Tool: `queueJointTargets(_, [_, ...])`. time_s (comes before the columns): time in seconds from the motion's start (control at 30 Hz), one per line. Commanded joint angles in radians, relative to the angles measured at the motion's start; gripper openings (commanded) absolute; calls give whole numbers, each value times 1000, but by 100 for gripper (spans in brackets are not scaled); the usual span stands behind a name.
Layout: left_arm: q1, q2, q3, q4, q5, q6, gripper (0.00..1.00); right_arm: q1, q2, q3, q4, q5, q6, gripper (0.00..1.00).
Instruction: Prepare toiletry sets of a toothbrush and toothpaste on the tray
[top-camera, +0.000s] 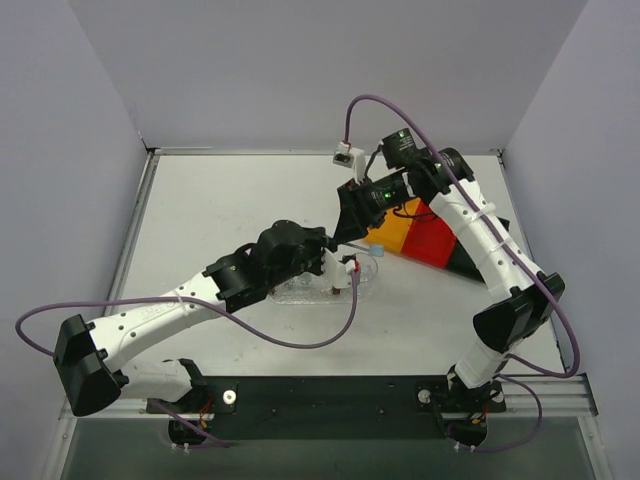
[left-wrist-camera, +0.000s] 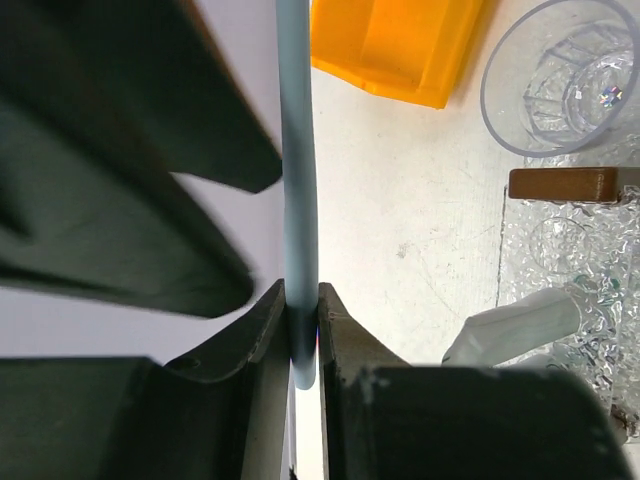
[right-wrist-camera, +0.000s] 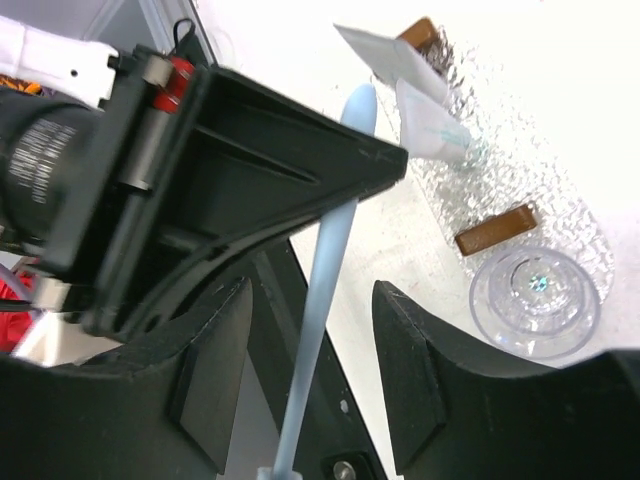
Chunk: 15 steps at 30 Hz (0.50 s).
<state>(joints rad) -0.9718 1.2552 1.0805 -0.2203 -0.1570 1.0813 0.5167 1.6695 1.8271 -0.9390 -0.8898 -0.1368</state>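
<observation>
My left gripper (left-wrist-camera: 303, 300) is shut on one end of the pale-blue toothbrush (left-wrist-camera: 299, 180), held above the table. My right gripper (right-wrist-camera: 312, 300) is open, and the toothbrush shaft (right-wrist-camera: 325, 270) passes between its jaws without touching either. In the top view the two grippers meet over the right end of the transparent tray (top-camera: 296, 293), left (top-camera: 338, 262) and right (top-camera: 352, 226); the toothbrush's end (top-camera: 374, 252) sticks out there. A white toothpaste tube (right-wrist-camera: 432, 132) lies on the bumpy tray (right-wrist-camera: 520, 165); it also shows in the left wrist view (left-wrist-camera: 520, 325).
A clear cup (right-wrist-camera: 535, 300) and a brown block (right-wrist-camera: 497, 228) sit on the tray's end; another brown block (right-wrist-camera: 420, 35) and a white packet (right-wrist-camera: 375, 50) lie at the other end. The yellow bin (top-camera: 388, 236) and red bin (top-camera: 435, 240) stand right of the grippers.
</observation>
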Motion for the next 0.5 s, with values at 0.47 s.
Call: queueJointTargets(0.47, [99,-82,7,62,125,-394,0,-256,-126,175,83,3,82,45])
